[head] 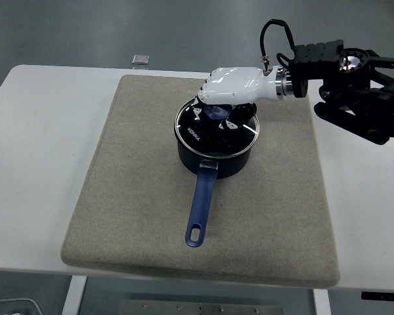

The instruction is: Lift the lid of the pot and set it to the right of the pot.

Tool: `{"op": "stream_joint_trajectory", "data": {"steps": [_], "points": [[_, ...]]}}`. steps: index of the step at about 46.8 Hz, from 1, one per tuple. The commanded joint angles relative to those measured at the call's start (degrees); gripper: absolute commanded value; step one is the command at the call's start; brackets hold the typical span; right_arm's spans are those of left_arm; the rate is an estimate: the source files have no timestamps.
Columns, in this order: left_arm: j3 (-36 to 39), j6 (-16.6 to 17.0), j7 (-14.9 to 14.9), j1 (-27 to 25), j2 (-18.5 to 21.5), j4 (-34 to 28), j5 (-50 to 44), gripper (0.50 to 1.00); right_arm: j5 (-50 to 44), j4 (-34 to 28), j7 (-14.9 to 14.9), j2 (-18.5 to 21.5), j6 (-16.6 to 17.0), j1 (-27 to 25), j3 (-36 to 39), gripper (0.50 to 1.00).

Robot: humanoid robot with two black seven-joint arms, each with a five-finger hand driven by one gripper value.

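A dark blue pot (213,156) with a long blue handle (200,210) pointing toward me sits on a grey mat (138,197). Its glass lid (213,128) with a steel rim and a blue knob (217,110) sits on the pot. My right hand (220,98), white with black fingers, comes in from the right and is shut on the lid's knob. The fingertips are hidden under the palm. The left arm is not in view.
The mat has open room to the right of the pot (285,170). A small grey square object (140,60) lies just past the white table's far edge, beyond the mat's far left corner.
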Motion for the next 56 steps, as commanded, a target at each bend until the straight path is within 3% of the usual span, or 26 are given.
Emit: {"op": "stream_joint_trajectory", "data": {"steps": [1, 28, 33, 38, 39, 56], "points": [[0.02, 0.0, 0.0, 0.0, 0.0, -0.15, 0.0, 1.0, 0.12, 0.01, 0.0, -0.01, 0.02, 0.26, 0.02, 0.5], [0.02, 0.0, 0.0, 0.0, 0.0, -0.15, 0.0, 1.0, 1.09, 0.8, 0.0, 0.08, 0.46, 0.26, 0.19, 0.5], [0.02, 0.0, 0.0, 0.0, 0.0, 0.02, 0.0, 1.0, 1.53, 0.98, 0.0, 0.08, 0.46, 0.0, 0.19, 0.655], [0.02, 0.0, 0.0, 0.0, 0.0, 0.03, 0.01, 1.0, 1.53, 0.98, 0.0, 0.34, 1.08, 0.26, 0.11, 0.88], [0.02, 0.0, 0.0, 0.0, 0.0, 0.03, 0.0, 1.0, 1.53, 0.98, 0.0, 0.34, 1.25, 0.35, 0.11, 0.901], [0.02, 0.0, 0.0, 0.0, 0.0, -0.15, 0.0, 1.0, 0.56, 1.42, 0.0, 0.34, 0.82, 0.79, -0.42, 0.903]]}}
